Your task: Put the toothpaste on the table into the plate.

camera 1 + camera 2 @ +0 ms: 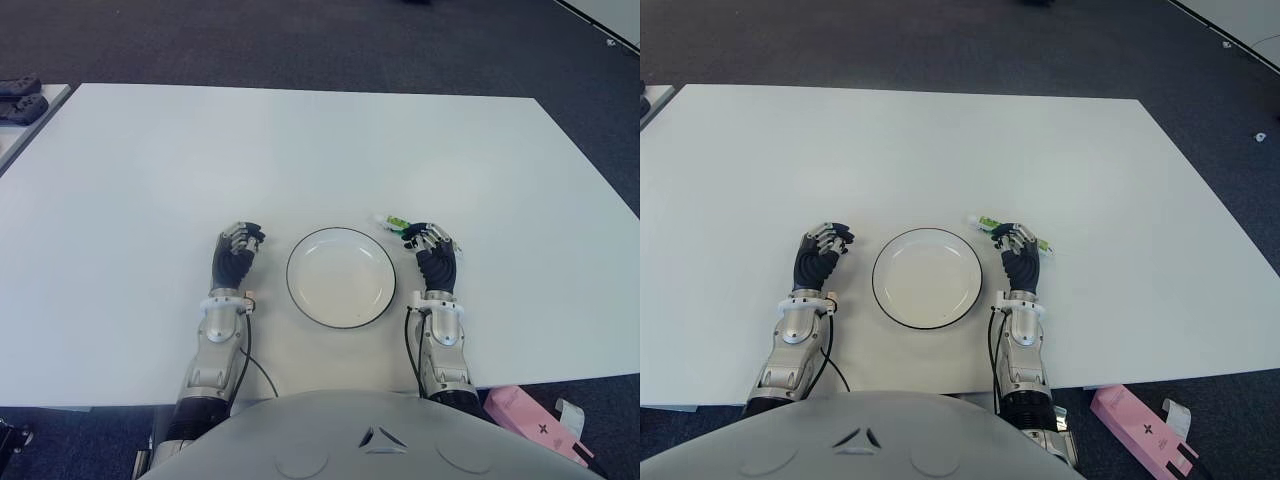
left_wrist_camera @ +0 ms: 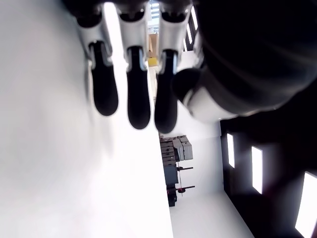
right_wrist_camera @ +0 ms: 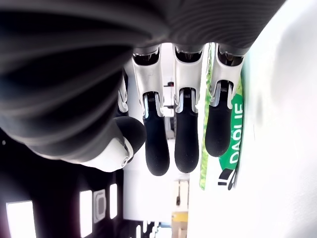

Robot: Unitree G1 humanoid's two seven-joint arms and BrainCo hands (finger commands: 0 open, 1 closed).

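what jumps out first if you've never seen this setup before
A white plate with a dark rim sits empty on the white table, squarely between the two hands. The right robot hand has its fingers over the green-and-white toothpaste just right of the plate, not yet gripping it. The left robot hand shows left of the plate.

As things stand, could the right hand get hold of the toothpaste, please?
Probably yes: the right hand is right over the toothpaste beside the plate, fingers open, nothing between them.
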